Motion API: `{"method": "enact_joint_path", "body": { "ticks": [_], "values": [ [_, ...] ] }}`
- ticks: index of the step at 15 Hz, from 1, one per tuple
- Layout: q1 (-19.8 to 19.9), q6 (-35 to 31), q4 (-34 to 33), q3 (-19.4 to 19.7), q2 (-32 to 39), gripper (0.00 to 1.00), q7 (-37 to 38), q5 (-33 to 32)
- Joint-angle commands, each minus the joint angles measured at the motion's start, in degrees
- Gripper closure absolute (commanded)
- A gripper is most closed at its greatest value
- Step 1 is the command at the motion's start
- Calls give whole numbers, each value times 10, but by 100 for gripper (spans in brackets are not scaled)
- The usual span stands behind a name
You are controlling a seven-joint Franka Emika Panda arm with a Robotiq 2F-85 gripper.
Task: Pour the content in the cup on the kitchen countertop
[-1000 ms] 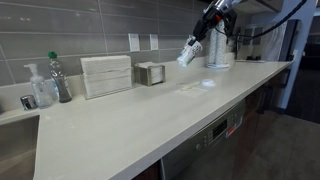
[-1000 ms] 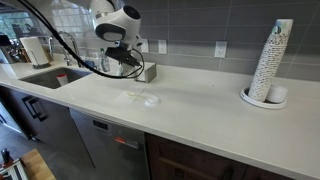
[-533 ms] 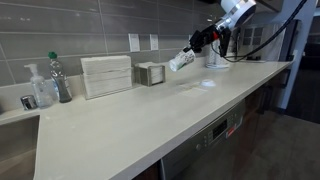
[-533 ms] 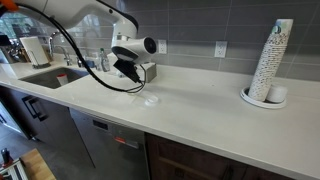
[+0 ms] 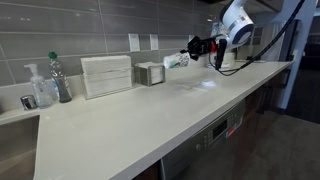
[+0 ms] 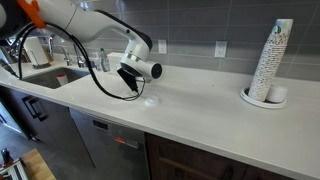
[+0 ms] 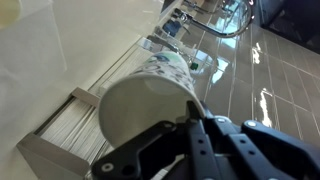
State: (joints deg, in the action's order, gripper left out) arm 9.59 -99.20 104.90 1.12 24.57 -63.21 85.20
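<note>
My gripper (image 5: 194,46) is shut on the cup (image 5: 177,61), a small white paper cup with a blue-green pattern. It holds the cup on its side above the kitchen countertop (image 5: 150,120), near the tiled wall. In the wrist view the cup (image 7: 150,88) fills the centre, with my gripper's (image 7: 176,132) fingers clamped on its wall. A few small pale things lie on the counter below; they also show in an exterior view (image 6: 150,100). The inside of the cup looks empty.
A white ribbed holder (image 5: 106,75), a small box (image 5: 150,73) and bottles (image 5: 58,78) stand along the wall. A tall stack of patterned white cups (image 6: 270,58) stands at the far end. A sink (image 6: 45,76) lies beyond the arm.
The arm has swung the cup from tilted base-down over the pale things a little lower and to the side. The cup now lies nearly level. The things stay on the counter.
</note>
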Motion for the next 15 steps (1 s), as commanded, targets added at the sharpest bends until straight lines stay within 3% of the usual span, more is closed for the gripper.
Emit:
{"method": "enact_joint_path", "body": {
  "ticks": [1, 8, 15],
  "values": [
    [9, 31, 4, 7, 24, 99, -13, 87],
    [-2, 74, 7, 10, 54, 99, -16, 196],
    [-15, 116, 5, 15, 70, 99, -25, 225]
  ]
}}
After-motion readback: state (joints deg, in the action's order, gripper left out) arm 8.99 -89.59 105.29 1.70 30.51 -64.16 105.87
